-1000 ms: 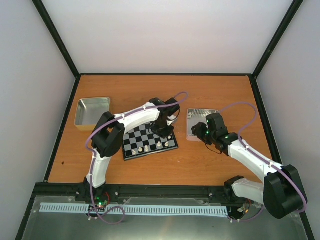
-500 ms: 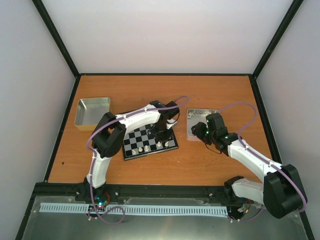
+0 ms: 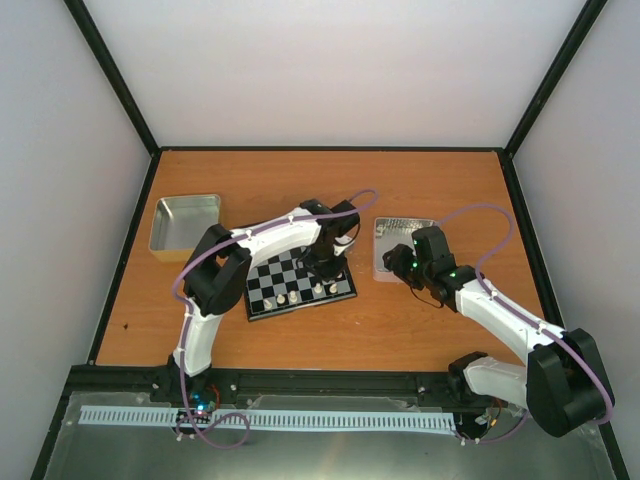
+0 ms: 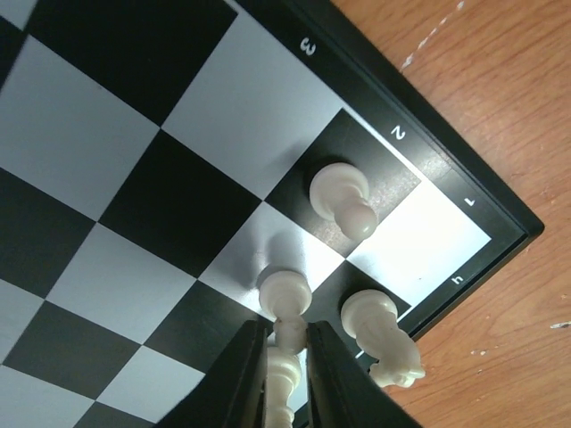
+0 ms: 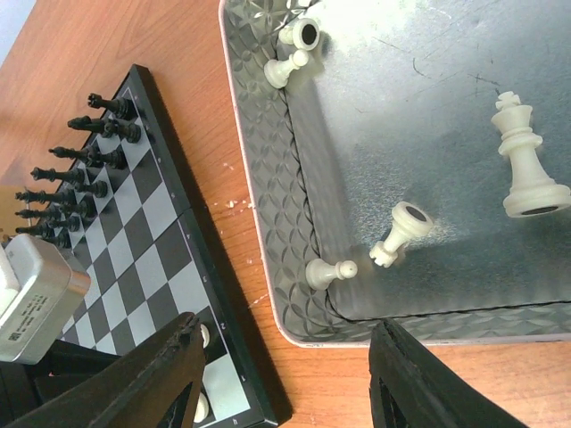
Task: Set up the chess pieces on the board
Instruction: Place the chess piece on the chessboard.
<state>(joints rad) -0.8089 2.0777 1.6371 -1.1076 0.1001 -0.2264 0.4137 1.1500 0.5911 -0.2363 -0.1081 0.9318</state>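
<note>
The board lies mid-table, with black pieces along its far edge and a few cream pieces along its near edge. In the left wrist view my left gripper is shut on the head of a cream pawn whose base rests on a grey square near the board's corner. A second pawn and a cream knight stand beside it. My right gripper is open and empty, above the left side of the right tray. That tray holds several loose cream pieces.
An empty silver tray sits at the back left. The right tray lies just right of the board, close to my right gripper. The left arm reaches over the board from the left, its gripper low over the squares.
My left gripper has shifted slightly toward the front over the board's near right corner. The right arm has not moved.
</note>
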